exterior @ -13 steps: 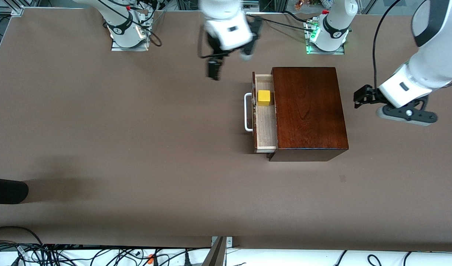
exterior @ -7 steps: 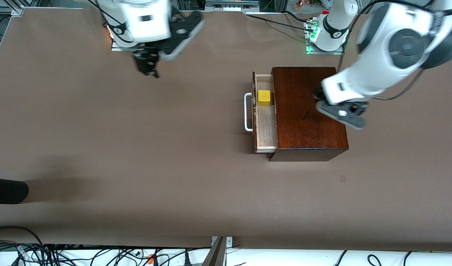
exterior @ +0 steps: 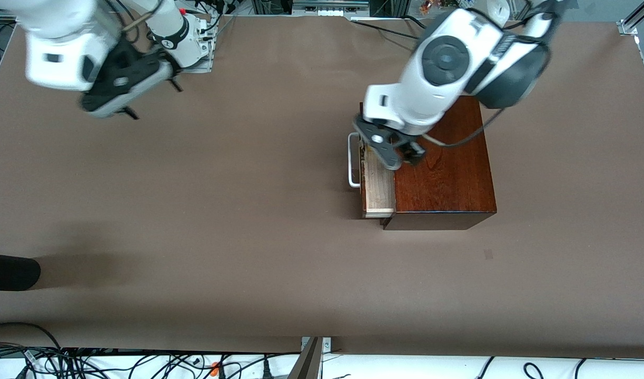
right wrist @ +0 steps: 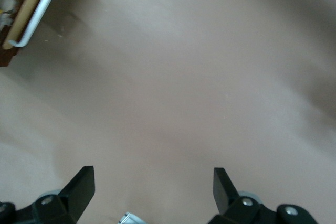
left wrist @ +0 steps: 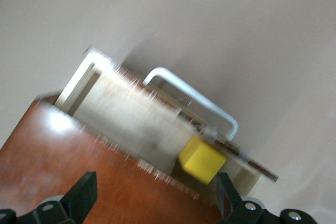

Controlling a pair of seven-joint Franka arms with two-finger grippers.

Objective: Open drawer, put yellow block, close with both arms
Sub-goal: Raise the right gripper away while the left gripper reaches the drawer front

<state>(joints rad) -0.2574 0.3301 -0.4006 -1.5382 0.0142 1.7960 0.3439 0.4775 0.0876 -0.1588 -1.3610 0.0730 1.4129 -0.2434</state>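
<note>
We see the yellow block [left wrist: 202,159], a small bright cube, lying inside the drawer [exterior: 377,181], toward the end of the tray that is farther from the front camera; in the front view the left arm covers it, and only the left wrist view shows it. The drawer is a pale wooden tray pulled partly out of a glossy reddish-brown wooden box [exterior: 448,179], and it opens toward the right arm's end of the tabletop [exterior: 221,221]. A white U-shaped handle [exterior: 353,160] sticks out from the drawer's dark front. The left hand [exterior: 398,152] hangs in the air over the open drawer and the edge of the box top beside it. In the left wrist view its two black fingers [left wrist: 84,195] are spread wide with nothing between them, and the box top, the tray and the block lie below. The right hand [exterior: 153,97] is up in the air well apart from the drawer, over bare brown tabletop near the right arm's base. In the right wrist view its fingers [right wrist: 81,184] are also spread wide and hold nothing, and the drawer handle shows small at one corner of that view. A dark rounded object [exterior: 8,271] lies at the edge of the tabletop at the right arm's end, nearer the front camera than the drawer.
</note>
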